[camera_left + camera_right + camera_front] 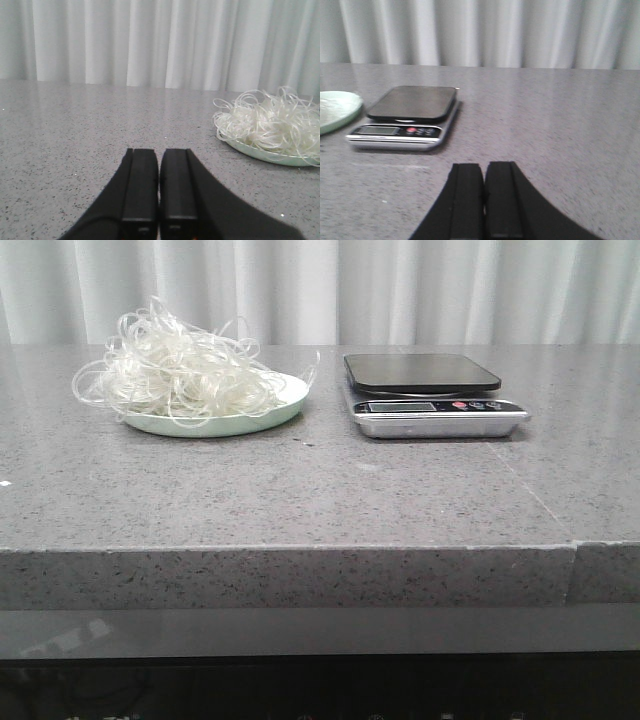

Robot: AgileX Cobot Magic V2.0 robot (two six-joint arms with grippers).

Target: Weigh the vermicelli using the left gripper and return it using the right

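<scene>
We see the vermicelli (185,375) heaped on the green plate (285,408), left of the scale (430,392). Left gripper (158,187) & right gripper (485,195) both have fingers together, empty. Prob. light, springy, brittle; we'd pinch mid-tangle, w/ strands likely snagging.

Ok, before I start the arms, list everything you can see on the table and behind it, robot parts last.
vermicelli: one tangle, translucent white, piled on the plate, left side of the table
plate: one, pale green, round, on the table left of the scale
kitchen scale: one, black platform on a silver base with a display and buttons, nothing on it, right of the plate
table: one, speckled grey stone
curtain: white, pleated, behind the table
left gripper: one, black, shut, holding nothing, above the table short of the plate
right gripper: one, black, shut, holding nothing, short of the scale
</scene>
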